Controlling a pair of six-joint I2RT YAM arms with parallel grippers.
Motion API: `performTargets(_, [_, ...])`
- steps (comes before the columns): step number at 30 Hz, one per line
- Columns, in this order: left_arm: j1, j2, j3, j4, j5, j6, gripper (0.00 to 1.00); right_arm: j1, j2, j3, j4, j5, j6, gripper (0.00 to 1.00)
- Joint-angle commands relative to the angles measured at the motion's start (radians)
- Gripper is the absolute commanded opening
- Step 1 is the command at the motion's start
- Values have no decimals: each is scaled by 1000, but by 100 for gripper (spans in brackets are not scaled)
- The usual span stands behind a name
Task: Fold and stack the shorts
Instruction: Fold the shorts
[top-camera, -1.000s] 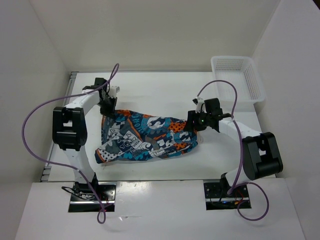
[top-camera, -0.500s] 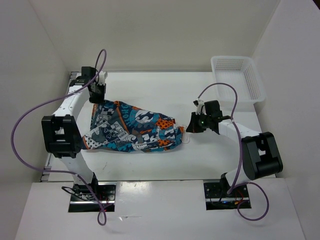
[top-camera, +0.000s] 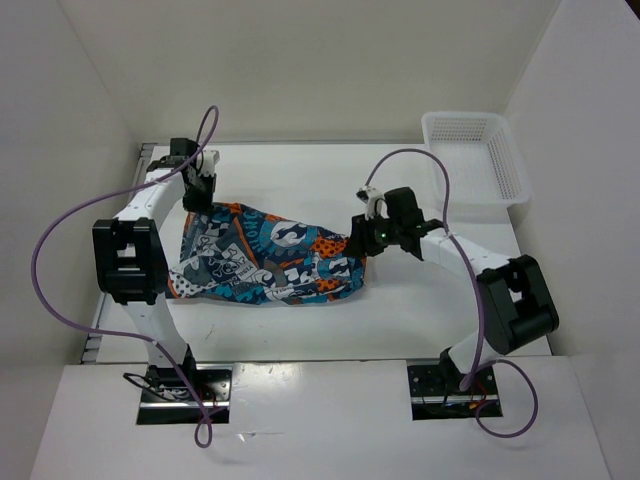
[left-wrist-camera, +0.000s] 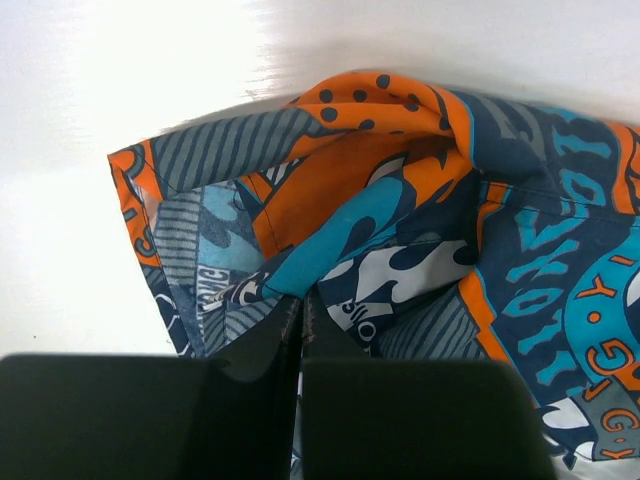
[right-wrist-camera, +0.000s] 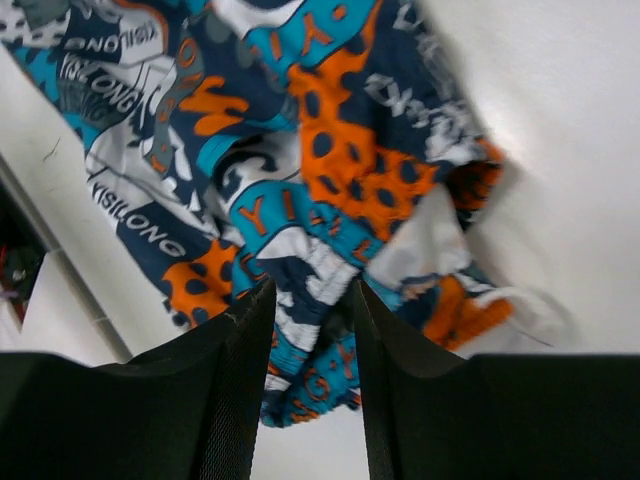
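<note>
The shorts, printed in teal, orange, white and black, lie crumpled across the left-middle of the table. My left gripper is at their far left corner, shut on a fold of the fabric pinched at its fingertips. My right gripper is at the shorts' right end. Its jaws stand apart with bunched cloth between and beneath them, and neither finger presses on it.
A white mesh basket stands at the far right corner of the table. White walls close in the table at the back and on both sides. Purple cables loop above both arms.
The left gripper dragged the shorts to the left and back. The right gripper let go, was left apart from the cloth, and has now moved left onto its right end.
</note>
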Motion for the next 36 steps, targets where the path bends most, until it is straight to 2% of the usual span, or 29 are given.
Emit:
performTargets(1, [0,-3,42,12,0,4,0,31,32,18,23,-20,21,43])
performTargets(4, [0,-3,52,3,0,4,0,31,55,8,24,-7,45,43])
performTargets(6, [0,-3,52,3,0,4,0,31,82,8,24,-7,45,47])
performTargets(15, [0,6,61,3,0,4,0,106,145,15,56,-16,90,51])
performTargets(17, [0,6,61,3,-11,4,0,106,145,3,71,-17,114,41])
performTargets(18, [0,15,70,3,-22,4,0,106,145,3,71,-17,114,32])
performTargets(19, [0,26,70,3,-54,4,0,106,145,12,80,-17,102,12])
performTargets(20, [11,26,79,3,-78,4,0,106,145,12,80,8,90,3])
performTargets(21, [11,38,94,3,-103,4,0,106,145,26,80,25,81,0])
performTargets(22, [32,47,104,3,-144,4,0,106,145,35,68,25,67,0])
performTargets(27, [124,86,209,15,-155,4,0,81,145,25,14,25,-21,0])
performTargets(36, [143,181,222,15,-166,4,0,81,136,15,5,16,-51,0])
